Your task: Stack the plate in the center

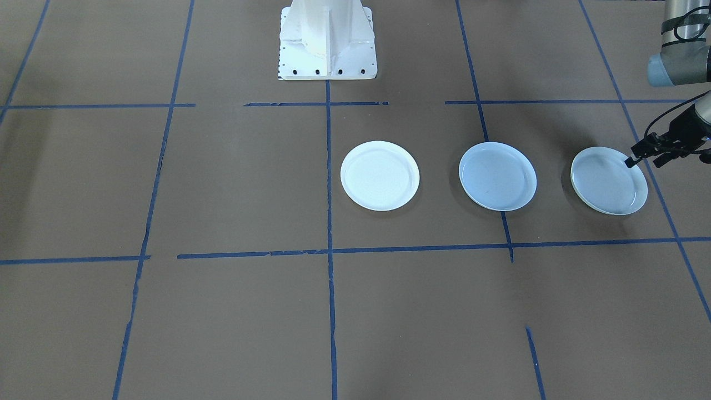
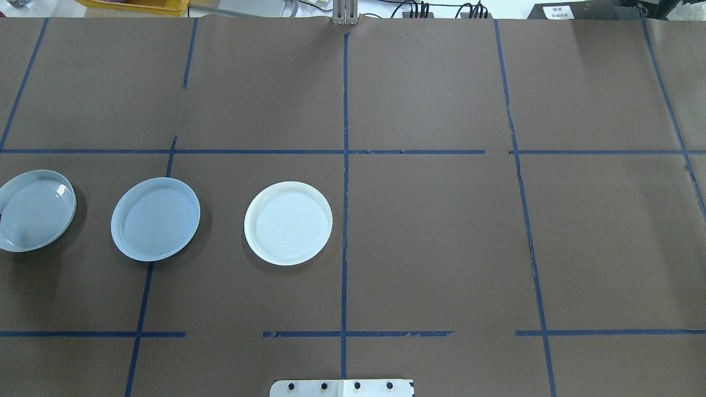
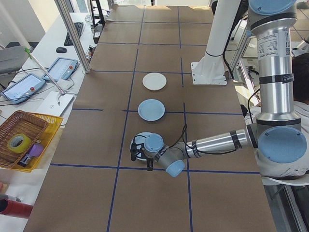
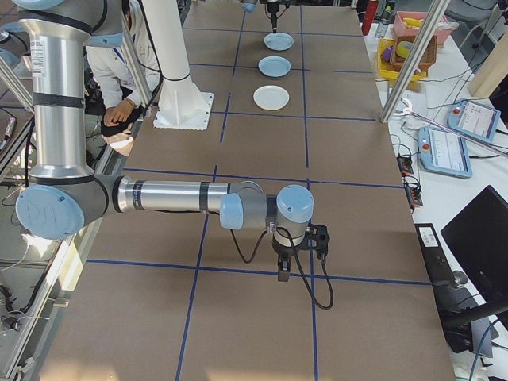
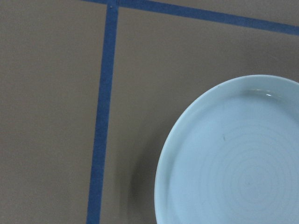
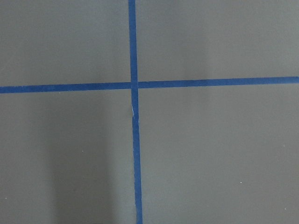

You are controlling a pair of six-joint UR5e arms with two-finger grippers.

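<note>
Three plates lie in a row on the brown table. The pale blue-grey center plate [image 1: 497, 176] [image 2: 155, 219] is the middle one. A brighter white plate [image 1: 380, 175] [image 2: 288, 223] sits beside it toward the table's middle. On its other side is a bluish plate with a cream edge [image 1: 609, 180] [image 2: 36, 210] [image 5: 238, 158]. My left gripper [image 1: 645, 162] [image 3: 140, 157] hangs open at that plate's outer rim, one finger over the rim and the other outside it. My right gripper [image 4: 298, 255] hovers far off over bare table, and I cannot tell its state.
Blue tape lines [image 6: 133, 112] grid the table. The white robot base [image 1: 328, 41] stands behind the plates. A yellow tray with a basket [image 3: 26, 140] and tablets [image 3: 60, 69] sit on a side bench. A seated person [image 4: 119, 87] is by the base.
</note>
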